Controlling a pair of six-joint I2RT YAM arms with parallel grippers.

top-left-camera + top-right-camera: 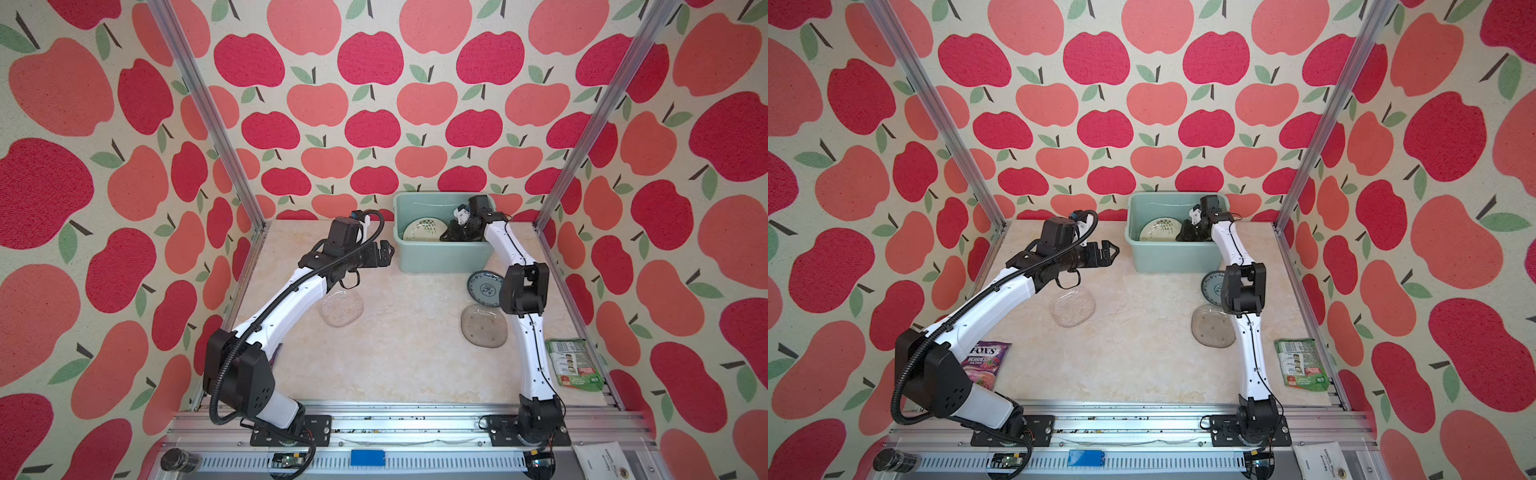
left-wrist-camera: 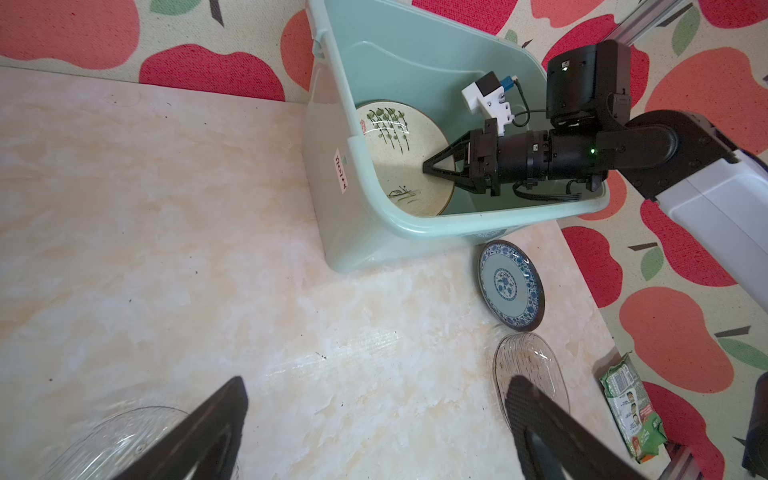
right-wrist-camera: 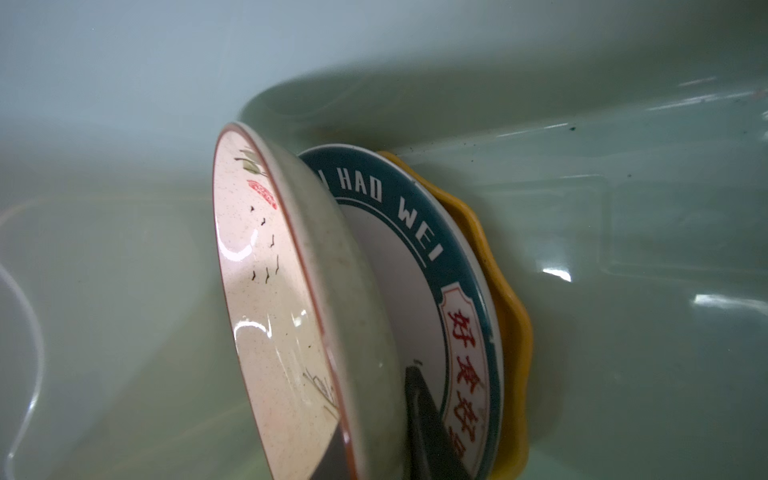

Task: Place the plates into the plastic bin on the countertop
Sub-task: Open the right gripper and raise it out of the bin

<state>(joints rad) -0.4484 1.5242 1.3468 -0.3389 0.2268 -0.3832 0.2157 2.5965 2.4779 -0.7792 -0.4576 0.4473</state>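
Note:
The mint-green plastic bin (image 1: 440, 259) stands at the back of the countertop (image 1: 395, 357). Inside it a cream floral plate (image 1: 420, 230) tilts on edge, and my right gripper (image 3: 374, 399) is shut on its rim, one finger on the face and one behind. In the right wrist view the cream plate (image 3: 266, 291) leans against a dark lettered-rim plate (image 3: 415, 224) and a yellow scalloped plate (image 3: 513, 328). On the countertop lie a blue patterned plate (image 1: 483, 288) and two clear glass plates (image 1: 341, 308) (image 1: 484, 326). My left gripper (image 1: 388, 252) hovers open and empty, left of the bin.
A green snack packet (image 1: 574, 365) lies at the right edge of the countertop. A purple packet (image 1: 986, 363) lies at the left, partly under my left arm. My right forearm (image 1: 528, 291) covers part of the blue plate. Aluminium rails frame the surface.

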